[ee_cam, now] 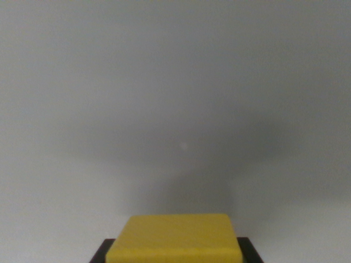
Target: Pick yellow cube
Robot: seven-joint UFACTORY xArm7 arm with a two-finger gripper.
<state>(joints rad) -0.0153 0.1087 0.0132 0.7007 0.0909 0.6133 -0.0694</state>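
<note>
The yellow cube fills the bottom centre of the wrist view, its top face turned toward the camera. My gripper shows only as two black fingers pressed against the cube's left and right sides, so it is shut on the cube. The cube's lower part is cut off by the frame edge. A broad soft shadow lies on the grey surface beyond the cube, which appears to hang above that surface.
A plain, blurred grey surface takes up the rest of the view. No other object or edge is visible.
</note>
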